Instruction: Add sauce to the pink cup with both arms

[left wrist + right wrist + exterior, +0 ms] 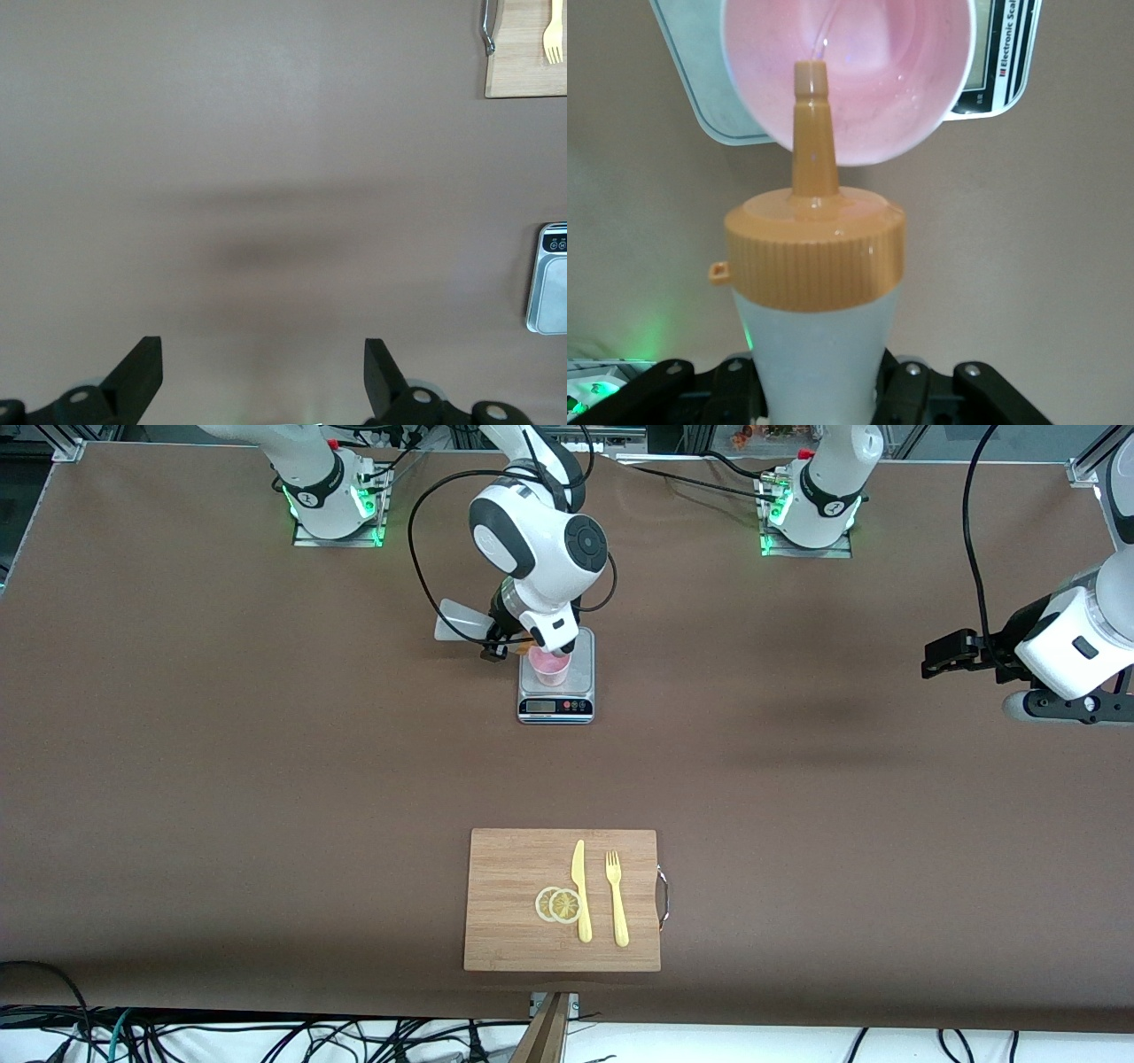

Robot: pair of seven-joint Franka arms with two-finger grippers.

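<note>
Right gripper [819, 390], mostly hidden under its wrist, clenches the sauce bottle [815, 266] tipped over the pink cup [549, 666] on the scale [555, 707]. Left gripper [263, 372] waits released over bare table at three o'clock.

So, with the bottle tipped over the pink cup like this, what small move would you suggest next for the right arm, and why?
Probably squeeze gently and hold position. The right gripper is shut on the sauce bottle, whose nozzle points into the pink cup on the scale, and a thin stream seems to leave the tip. The left gripper waits open over bare table.
</note>
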